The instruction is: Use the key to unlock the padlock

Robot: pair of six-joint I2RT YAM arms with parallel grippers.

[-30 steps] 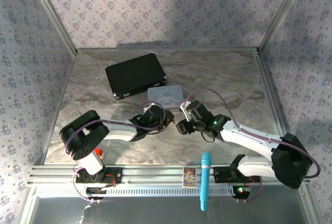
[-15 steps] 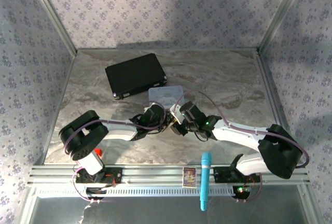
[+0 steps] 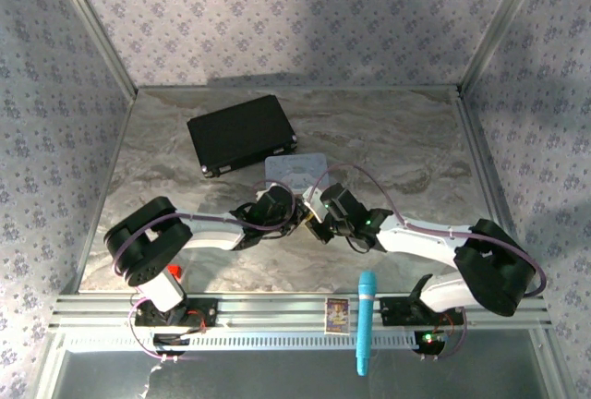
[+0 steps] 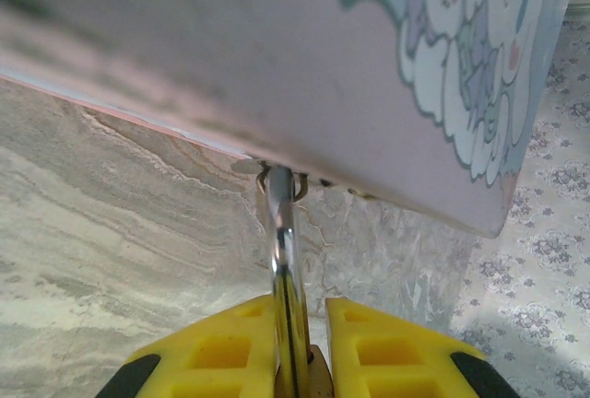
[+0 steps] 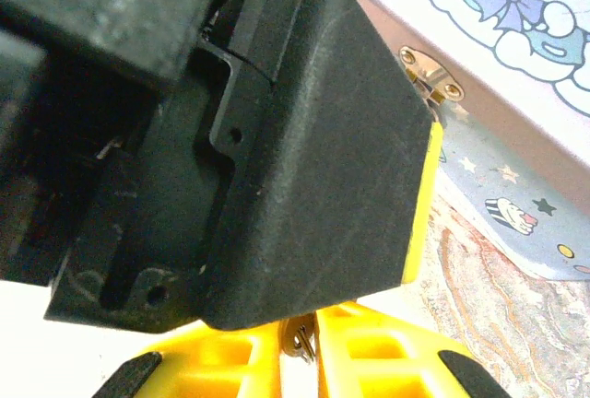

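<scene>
The padlock's silver shackle point(image 4: 281, 251) runs up to a ring under the pastel tin point(image 4: 433, 57), and its brass body point(image 4: 320, 381) sits low between my left fingers. My left gripper point(image 4: 300, 310) is shut on the padlock. In the top view the left gripper point(image 3: 294, 214) and right gripper point(image 3: 314, 223) meet just in front of the tin point(image 3: 295, 168). My right gripper point(image 5: 300, 324) is closing on the small metal key point(image 5: 300, 341), pressed close against the black body of the left gripper point(image 5: 304, 158), which hides the key's tip.
A black case point(image 3: 242, 133) lies at the back left of the marble table point(image 3: 406, 140). A blue cylinder point(image 3: 366, 320) and a small card point(image 3: 337, 314) rest on the front rail. The tin's brass clasp point(image 5: 429, 76) shows beside the left gripper.
My right gripper has moved left, up against the left gripper, and its jaws have closed in. The left arm has stayed put.
</scene>
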